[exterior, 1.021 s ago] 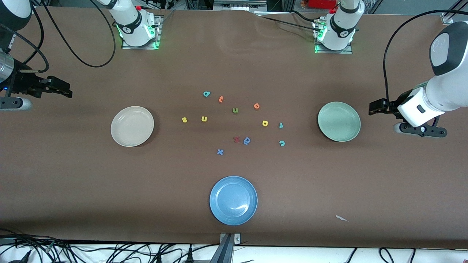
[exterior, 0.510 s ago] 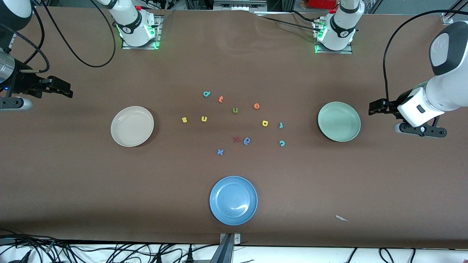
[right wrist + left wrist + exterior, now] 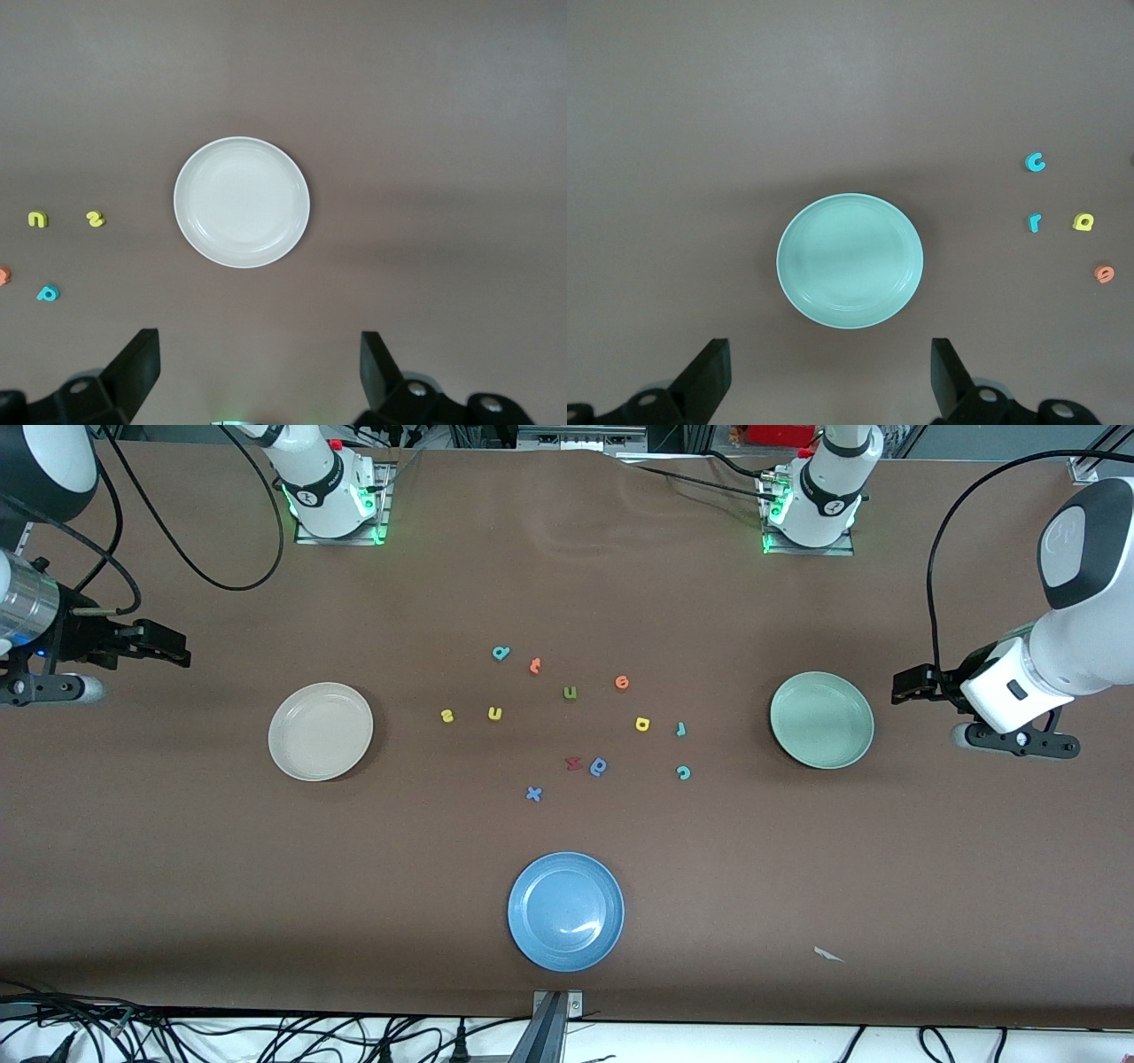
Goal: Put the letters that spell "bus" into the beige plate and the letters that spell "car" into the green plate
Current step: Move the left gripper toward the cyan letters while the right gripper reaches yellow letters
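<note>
Three plates (image 3: pixel 321 731) and twelve foam letters (image 3: pixel 570 693) on one brown table (image 3: pixel 266 868).

High front view, two downward wrist views

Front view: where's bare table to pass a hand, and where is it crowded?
Bare: between the beige plate and the yellow "s"; between the teal "c" and the green plate; around the blue plate. Crowded: the letter cluster mid-table.

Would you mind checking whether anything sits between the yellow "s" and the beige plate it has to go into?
Nothing visible does. The yellow "s" is the letter closest to the beige plate, with only bare table between them; the yellow "u" lies beside it, away from the plate.
</note>
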Available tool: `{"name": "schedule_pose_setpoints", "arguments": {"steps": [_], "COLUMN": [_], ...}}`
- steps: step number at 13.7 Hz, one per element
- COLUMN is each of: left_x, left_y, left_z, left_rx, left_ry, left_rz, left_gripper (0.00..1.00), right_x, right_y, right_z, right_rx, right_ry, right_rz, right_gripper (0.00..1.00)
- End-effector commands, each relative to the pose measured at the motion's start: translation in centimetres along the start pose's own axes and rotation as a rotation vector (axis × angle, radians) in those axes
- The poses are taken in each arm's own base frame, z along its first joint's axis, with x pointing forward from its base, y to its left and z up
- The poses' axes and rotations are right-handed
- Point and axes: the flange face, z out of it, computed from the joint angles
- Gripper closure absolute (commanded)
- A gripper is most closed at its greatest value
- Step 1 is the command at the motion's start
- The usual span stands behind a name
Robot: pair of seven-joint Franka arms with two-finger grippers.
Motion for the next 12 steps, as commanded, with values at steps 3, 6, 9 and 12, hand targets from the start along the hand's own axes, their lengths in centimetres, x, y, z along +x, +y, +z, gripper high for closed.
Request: {"name": "schedule_pose_setpoints", "arguments": {"steps": [3,6,9,12], "left_x": [0.1,0.3,0.9,1.7], "left_y": [0.2,2.0,7.6,13.6], "left_z": [0.1,0.4,2.3,5.4], "left_rx": [0.004,0.009,-0.008,-0.052], "left_ry": [0.002,-0.002,-0.036,-0.083], "left_rz": [0.001,-0.015,-0.065,-0.139], "left_gripper": [0.0,0.0,0.0,0.0], "right_x": [0.5,1.7,2.6,3.1], "right_y": [-1.5,-5.9,-11.6,-15.4], "right_z": [1.0,2.8,6.0,10.9], "right_rx": [-0.002,-0.015,-0.014,0.009], "right_ry": [-0.02,0.004,0.008,0.045], "right_rz": [-0.028,0.071,0.149,0.168], "right_gripper": [0.0,0.0,0.0,0.0]}}
